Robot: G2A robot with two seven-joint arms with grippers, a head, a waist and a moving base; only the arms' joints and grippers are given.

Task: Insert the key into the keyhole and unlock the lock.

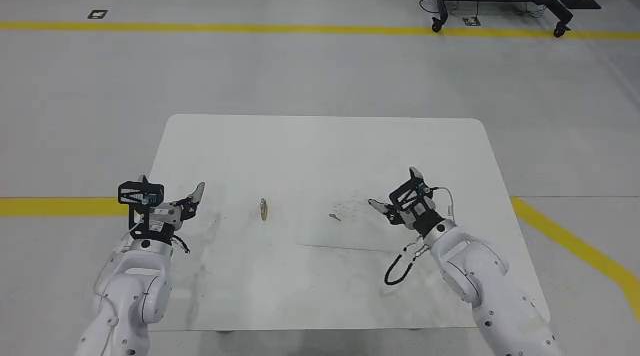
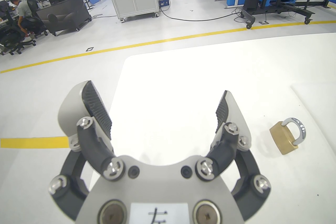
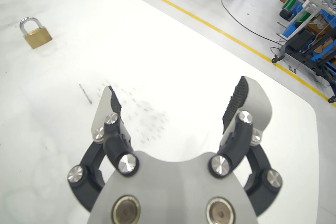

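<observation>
- The padlock (image 1: 263,209) is found standing upright on the white counter (image 1: 330,146), left of centre: a small brass block, smooth-sided, with a polished steel shackle arched over its top.
- The key (image 1: 335,217), a thin flat metal sliver, is laid flat on the counter, apart from the padlock and near the right pincer (image 1: 396,191).
- The right pincer is held spread wide with nothing pinched. The left pincer (image 1: 170,193) is likewise spread and empty, off to the padlock's other side.
- Ribbed black pads are carried on each finger.
- Trouble can be expected here: so thin a key on a hard, smooth surface may be skidded away rather than lifted.
- The padlock could be toppled or shoved unless it is steadied first.
</observation>
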